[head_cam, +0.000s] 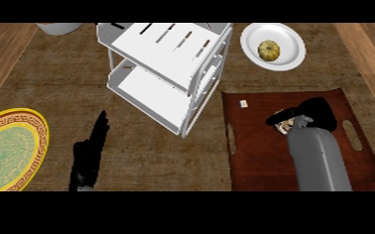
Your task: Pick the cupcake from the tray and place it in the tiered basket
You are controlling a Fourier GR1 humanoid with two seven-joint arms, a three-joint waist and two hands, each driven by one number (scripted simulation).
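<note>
The dark red tray [253,153] lies on the counter at the right. Over its middle my right hand [316,111] curls round the cupcake [287,123], of which only a pale and brown bit shows at the hand's left side. I cannot tell whether the cupcake still rests on the tray. The white tiered basket [170,74] stands at the upper centre, to the left of the tray's far end. My left hand [89,153] rests open at the lower left, fingers pointing up and holding nothing.
A white plate [287,35] with a yellow round item [269,50] sits beyond the tray. A yellow and green plate [18,148] lies at the left edge. A pale bowl [58,28] is at the top left. A small white scrap [243,103] lies on the tray's far corner.
</note>
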